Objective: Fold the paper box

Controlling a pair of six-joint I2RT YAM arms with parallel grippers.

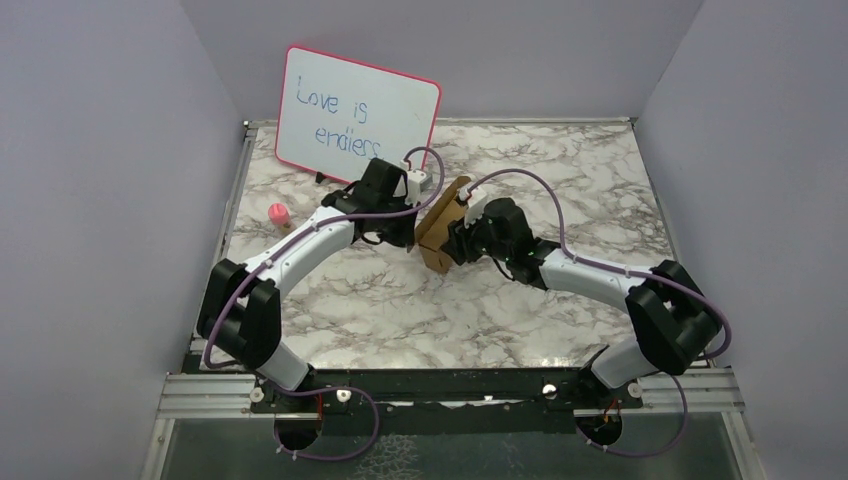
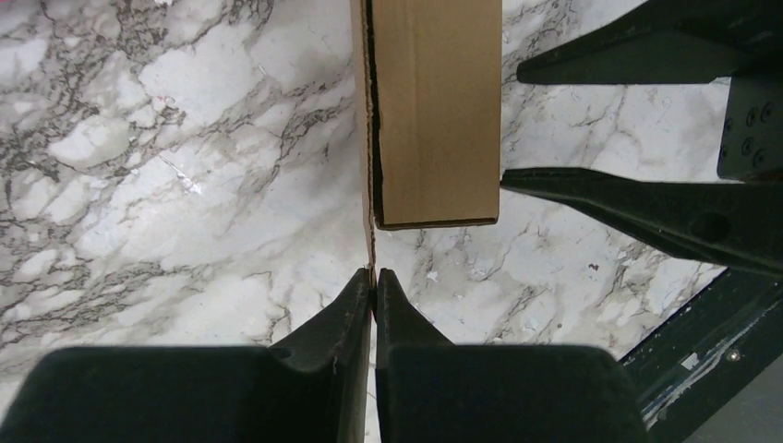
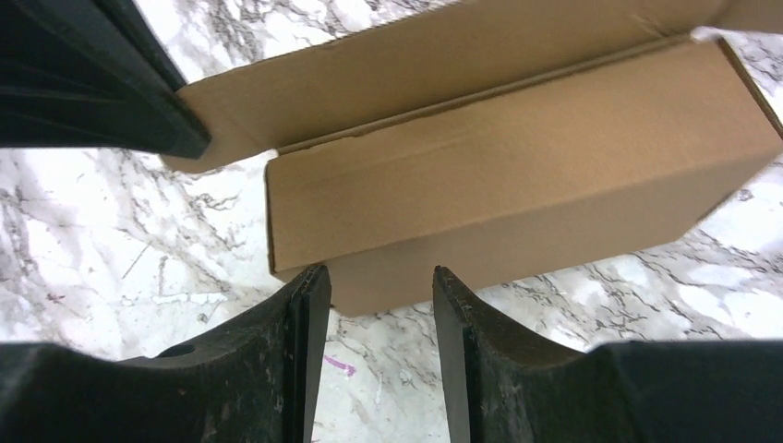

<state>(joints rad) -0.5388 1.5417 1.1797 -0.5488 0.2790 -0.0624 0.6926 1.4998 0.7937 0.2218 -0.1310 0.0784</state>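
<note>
The paper box (image 1: 437, 240) is plain brown cardboard, partly folded, lying mid-table between the two grippers. In the left wrist view the box (image 2: 434, 111) lies ahead, and a thin flap edge (image 2: 371, 185) runs from it into my left gripper (image 2: 373, 274), which is shut on that flap. My left gripper (image 1: 405, 232) is at the box's left side. My right gripper (image 3: 377, 275) is open, with its fingertips just at the box's near lower edge (image 3: 517, 175) and nothing between them. In the top view it (image 1: 458, 245) is at the box's right side. Its fingers (image 2: 646, 198) show in the left wrist view.
A pink-framed whiteboard (image 1: 355, 110) with handwriting leans at the back left. A small pink object (image 1: 278, 213) stands on the marble table (image 1: 560, 180) to the left of the arms. Grey walls close in the table on three sides.
</note>
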